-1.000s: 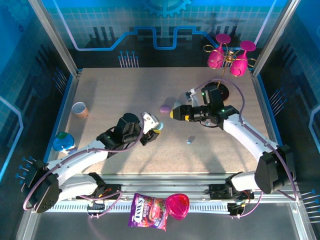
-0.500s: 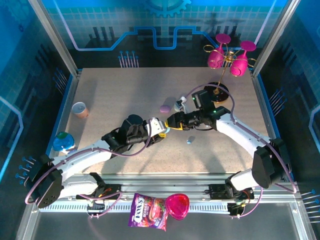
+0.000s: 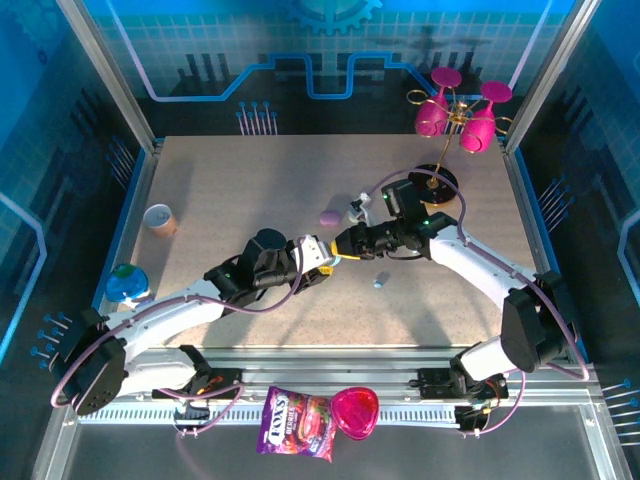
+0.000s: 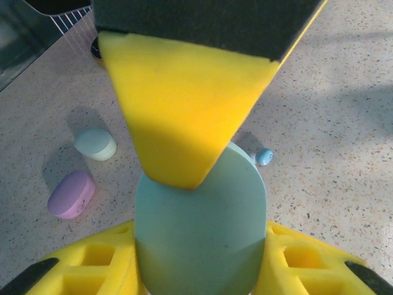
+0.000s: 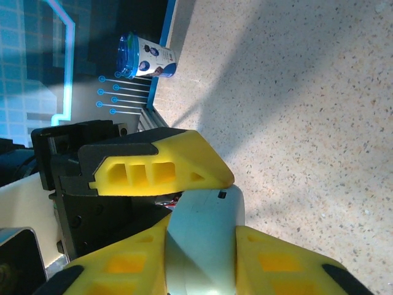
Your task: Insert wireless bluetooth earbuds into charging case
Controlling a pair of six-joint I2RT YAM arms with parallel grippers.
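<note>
A mint-green charging case [image 4: 199, 227] is pinched between the yellow fingers of my left gripper [image 4: 199, 246], which is shut on it high above the table's middle [image 3: 318, 254]. My right gripper [image 3: 341, 247] meets it from the right. In the right wrist view the same case [image 5: 206, 246] sits between the right gripper's [image 5: 202, 236] two fingers, touching both. One right finger lies across the case's top [image 4: 178, 117]. A tiny light blue earbud [image 3: 379, 282] lies on the table close by [image 4: 264, 157]. Farther back rest a purple case [image 4: 72, 194] and a pale mint case [image 4: 95, 144].
A pink wine-glass stand [image 3: 460, 120] with a black base [image 3: 440, 182] is at the back right. A brown cup [image 3: 160, 217] and a blue-lidded jar [image 3: 127, 283] sit at the left edge. A candy bag [image 3: 296, 422] and a pink heart [image 3: 354, 412] lie in front of the arms.
My left gripper carried the case rightward, then held still. My right gripper swung left to the case and closed its fingers onto it.
</note>
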